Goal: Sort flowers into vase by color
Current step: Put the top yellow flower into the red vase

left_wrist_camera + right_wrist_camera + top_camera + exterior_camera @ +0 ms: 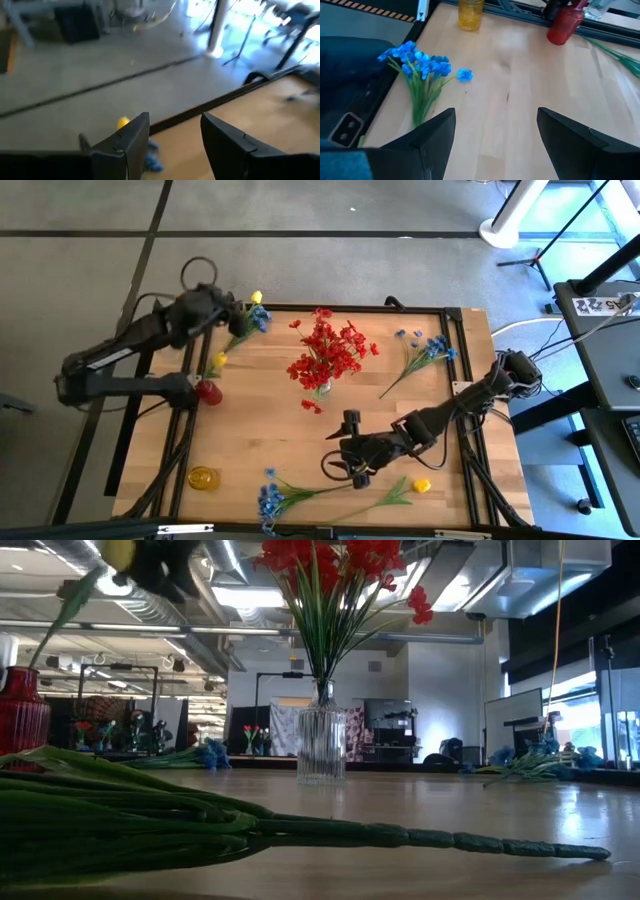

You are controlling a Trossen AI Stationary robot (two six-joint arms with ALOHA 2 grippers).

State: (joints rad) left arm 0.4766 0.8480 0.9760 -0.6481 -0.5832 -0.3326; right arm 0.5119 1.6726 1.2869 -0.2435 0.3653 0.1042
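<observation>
Red flowers (328, 350) stand in a clear vase (321, 745) at mid-table. My left gripper (175, 130) hovers open over the far left corner (238, 308). A yellow flower's bloom (118, 552) is raised right beside its finger, and the stem (70, 600) slants down toward the red vase (208, 391). A blue spray (262, 320) lies below the gripper. My right gripper (495, 135) stands open above the near middle (342, 465), nothing between its fingers. It faces a blue spray (420, 62) lying on the wood. My left gripper has nothing between its fingers in its wrist view. The yellow bloom (123, 122) shows just behind one finger (132, 135); I cannot tell whether that finger touches it.
A yellow vase (203, 477) stands near the front left corner. A yellow flower (420, 485) lies near the front right, and another blue spray (425, 350) lies at the far right. A small yellow bloom (218, 362) sits just beyond the red vase.
</observation>
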